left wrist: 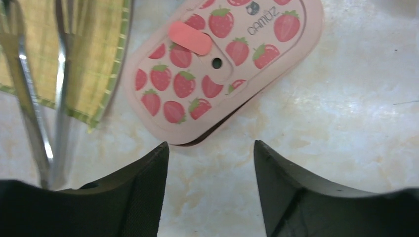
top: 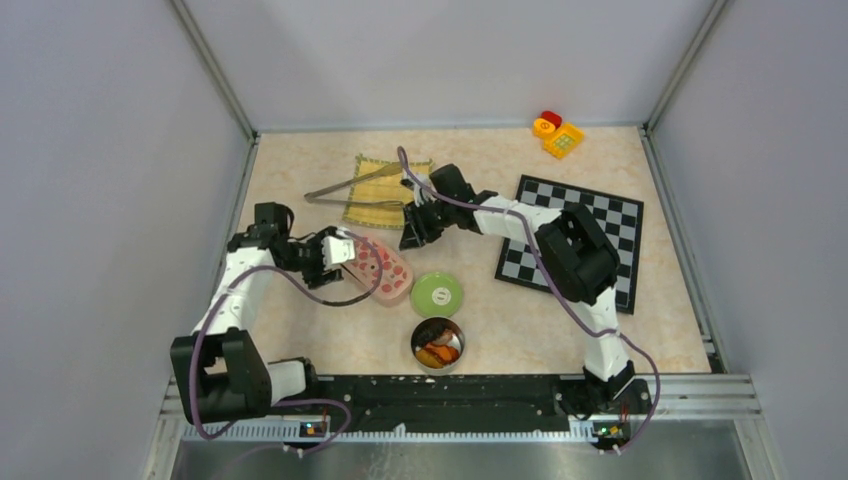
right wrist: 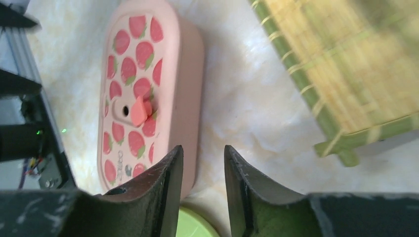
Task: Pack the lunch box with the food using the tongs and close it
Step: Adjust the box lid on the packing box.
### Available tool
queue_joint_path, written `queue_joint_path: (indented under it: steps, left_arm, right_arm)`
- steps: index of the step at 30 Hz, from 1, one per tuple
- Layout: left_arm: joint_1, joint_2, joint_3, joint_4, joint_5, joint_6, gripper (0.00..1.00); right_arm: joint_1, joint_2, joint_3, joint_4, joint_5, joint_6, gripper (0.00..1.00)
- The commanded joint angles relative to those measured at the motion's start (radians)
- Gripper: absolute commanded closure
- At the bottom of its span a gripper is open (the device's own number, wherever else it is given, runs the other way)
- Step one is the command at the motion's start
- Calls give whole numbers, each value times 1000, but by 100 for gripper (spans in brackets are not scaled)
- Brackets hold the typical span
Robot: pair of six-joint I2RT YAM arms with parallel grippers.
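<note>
The tongs [top: 345, 186] lay across the yellow mat [top: 378, 190] at the far side of the bench. Their long axis ran left to right, with what looked like the joined end past the mat's left edge and the two tips spread toward the right. The right hand [right wrist: 203, 150] hung just beside the mat's near right corner, close to those tips. The left hand [left wrist: 211, 148] sat by the left end of the pink lunch box [top: 380, 270], with the tongs farther out from it. We judged the right hand the nearer to the tips and the left the nearer to the box. Both hands held nothing: the left's jaws stood well apart over bare bench, the right's only narrowly parted. The box had its lid on. The food [top: 438, 350] sat in a metal bowl [top: 413, 343] at the near edge, well apart from the tongs.
</note>
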Motion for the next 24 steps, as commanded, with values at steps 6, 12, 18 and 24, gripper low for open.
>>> queue_joint_path:
  steps: [6,12,18,24]
  left_arm:
    - [0,-27,-158,99,11,-13,50]
    - [-2,21,-199,169,-16,-42,59]
    - [-13,59,-235,250,-23,-68,61]
    - [-74,99,-262,366,-62,-121,64]
  right_arm:
    - [54,70,212,-60,232,-140,73]
    - [112,164,344,-107,368,-231,77]
    - [155,220,383,-121,439,-286,80]
    - [191,227,384,-120,457,-308,81]
